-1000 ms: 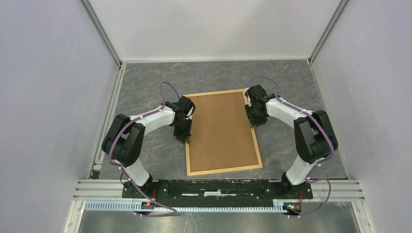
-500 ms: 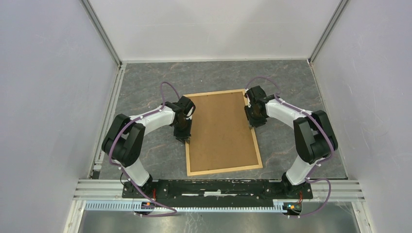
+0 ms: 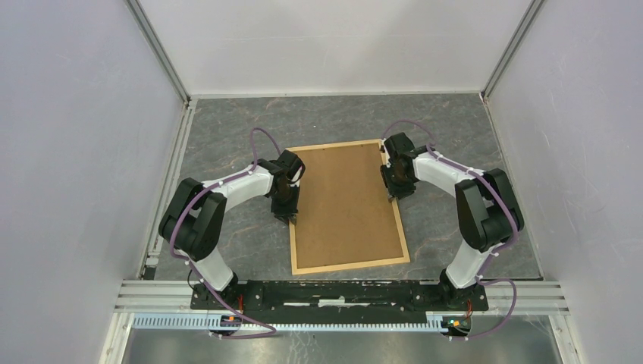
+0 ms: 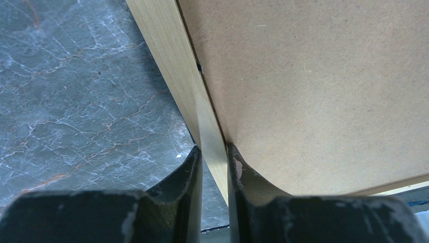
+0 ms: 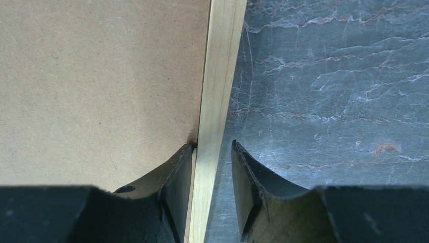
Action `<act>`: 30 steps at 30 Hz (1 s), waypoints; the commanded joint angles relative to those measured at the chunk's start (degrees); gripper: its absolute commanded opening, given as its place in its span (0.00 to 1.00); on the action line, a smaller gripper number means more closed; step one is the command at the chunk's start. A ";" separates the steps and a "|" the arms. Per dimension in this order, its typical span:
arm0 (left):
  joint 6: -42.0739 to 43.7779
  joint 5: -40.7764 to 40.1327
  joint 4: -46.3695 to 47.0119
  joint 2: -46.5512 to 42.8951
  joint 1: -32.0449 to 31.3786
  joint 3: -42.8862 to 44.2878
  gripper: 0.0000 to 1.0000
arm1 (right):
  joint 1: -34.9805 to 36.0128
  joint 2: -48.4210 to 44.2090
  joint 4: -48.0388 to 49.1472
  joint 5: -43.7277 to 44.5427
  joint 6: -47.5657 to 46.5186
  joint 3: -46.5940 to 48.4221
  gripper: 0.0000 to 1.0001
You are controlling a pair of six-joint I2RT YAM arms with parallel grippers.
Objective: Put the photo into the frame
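We keep the left gripper [image 4: 212,148] clenched on the thin light-wood rectangular frame [image 3: 349,265] mid-tabletop, while our right gripper [image 5: 212,146] has opened slightly wider, jaws released astride the opposite rail (photo unseen, seating unconfirmed).

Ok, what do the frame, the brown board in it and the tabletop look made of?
The frame: pale natural wood, matte, faint straight grain. The brown board: probably hardboard or fibreboard, dull, finely speckled, no grain. The tabletop: dark grey marble look with pale veins; real stone or printed laminate, I cannot tell.
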 commanded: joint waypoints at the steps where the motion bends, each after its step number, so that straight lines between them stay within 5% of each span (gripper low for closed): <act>1: 2.61 -1.06 -0.54 0.84 -1.07 -1.95 0.02 | 0.20 0.04 0.13 -0.29 -0.95 -0.27 0.43; 6: 2.53 -0.88 -0.54 0.77 -1.07 -1.77 0.02 | 0.14 -5.19 -3.74 3.44 -1.58 1.30 0.47; 30: 2.61 -0.87 -0.49 0.36 -1.16 -1.97 0.02 | 0.17 3.05 -0.85 5.55 -0.50 2.02 0.44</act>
